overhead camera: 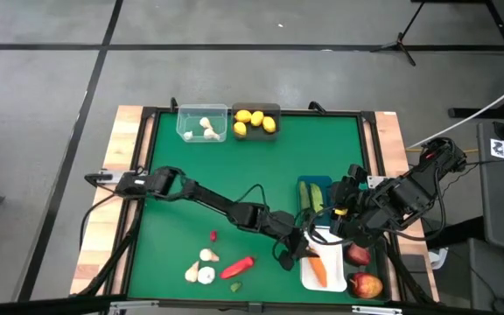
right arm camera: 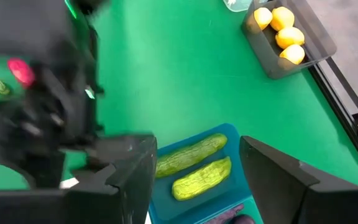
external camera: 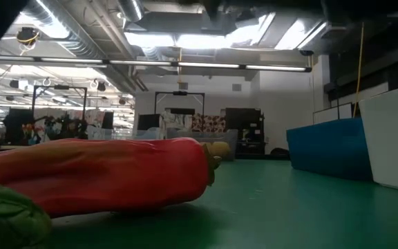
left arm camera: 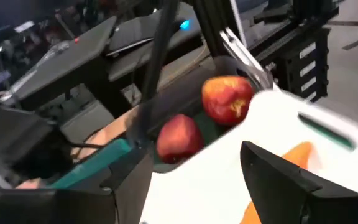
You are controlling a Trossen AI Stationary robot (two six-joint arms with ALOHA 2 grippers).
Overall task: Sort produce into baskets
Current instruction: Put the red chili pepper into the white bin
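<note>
Left gripper reaches across the table to the edge of the white basket, where the carrot already lies. Two dark fingers show in the left wrist view, partly open with nothing held between them. Right gripper hangs over the blue basket with its fingers spread apart and nothing between them.

It seems the step in hand is a placing or a retreat at the white basket. To do it well, the left arm should rise straight up before it turns, so it does not catch the basket wall. The two arms are very near each other here — only one should move at a time.

Largest is the green table surface, with a wooden border around it. Beyond it the floor is grey, and the low view shows a big hall with ceiling lights.

At the far edge stand the clear basket with white bulbs and the dark basket with the lemons. In the blue basket lie two cucumbers. Two red apples rest just beside the white basket, on the right.

Not yet sorted — the red pepper, the garlic bulbs, one small red piece and a small green piece, all near the front edge.
</note>
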